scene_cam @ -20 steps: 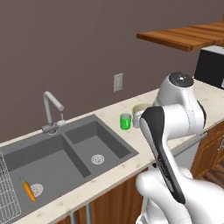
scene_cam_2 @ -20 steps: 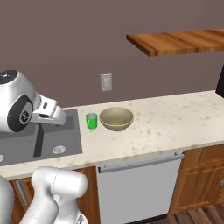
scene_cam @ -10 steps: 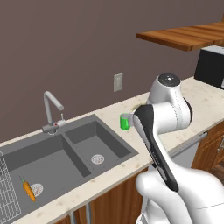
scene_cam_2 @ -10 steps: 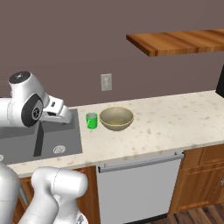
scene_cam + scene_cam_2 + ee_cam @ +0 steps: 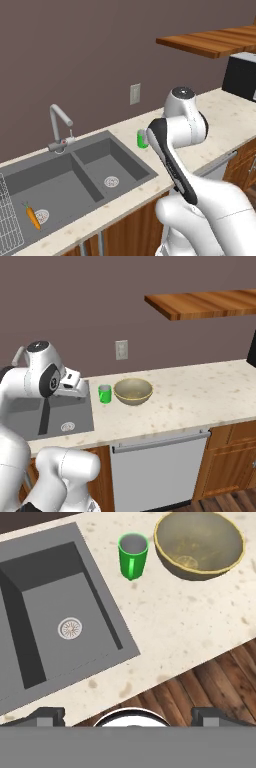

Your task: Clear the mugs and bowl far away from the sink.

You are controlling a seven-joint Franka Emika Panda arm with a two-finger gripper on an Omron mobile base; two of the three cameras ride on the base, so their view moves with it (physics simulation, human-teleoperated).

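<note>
Over the last second the arm's big white joint has swung from the right of the left base view toward its middle, and its hand has tipped over the counter [image 5: 200, 391] edge, so the pincer [image 5: 127, 712] now looks down on the work from above. Its two tips sit far apart at the lower left and lower right of the hand view, fully spread and holding nothing. The one green mug [image 5: 133, 555] in sight stands upright at the top centre of that view, on the counter just beside the sink [image 5: 55, 622] rim; the bowl [image 5: 199, 543] sits in the upper right, close beside the mug but apart from it. Neither has moved; only the arm has. I read this as the approach for a first grasp, most likely the mug, with nothing yet carried away from the sink.
</note>
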